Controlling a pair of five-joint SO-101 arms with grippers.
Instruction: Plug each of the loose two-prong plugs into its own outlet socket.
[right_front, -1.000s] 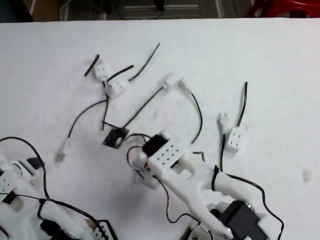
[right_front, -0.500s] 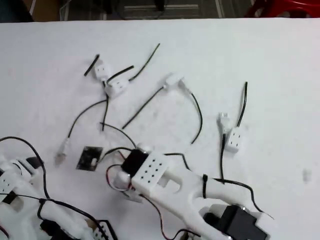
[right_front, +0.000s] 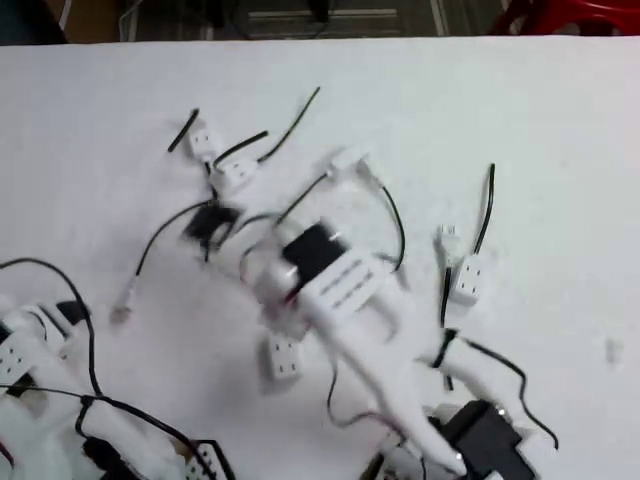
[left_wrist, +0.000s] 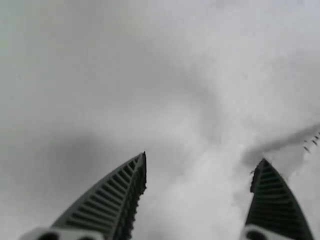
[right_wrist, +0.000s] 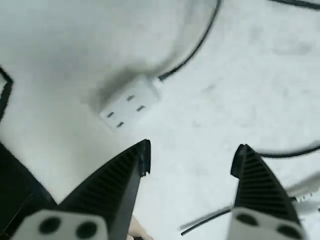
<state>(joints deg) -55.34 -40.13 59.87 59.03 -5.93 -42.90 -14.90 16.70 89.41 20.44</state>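
Nothing looks plugged in yet. The left gripper (left_wrist: 202, 159), wide open and empty, hangs over bare desk (left_wrist: 100, 75) well left of the middle outlet socket (right_front: 283, 357), and a loose plug (right_front: 125, 297) also lies left of it. The right gripper (right_wrist: 192, 150) hovers near that socket's bare slots, wide open and holding nothing, while another plug (right_front: 447, 238) lies unseated to the socket's right, just beside a second socket (right_front: 467, 280).

The white surface (right_front: 560, 110) spans the high view, with a faint grey smudge (right_front: 612, 350) near its right edge. Beyond its far edge stand a red chair (right_front: 575, 15) and a brown panel (right_front: 95, 18).
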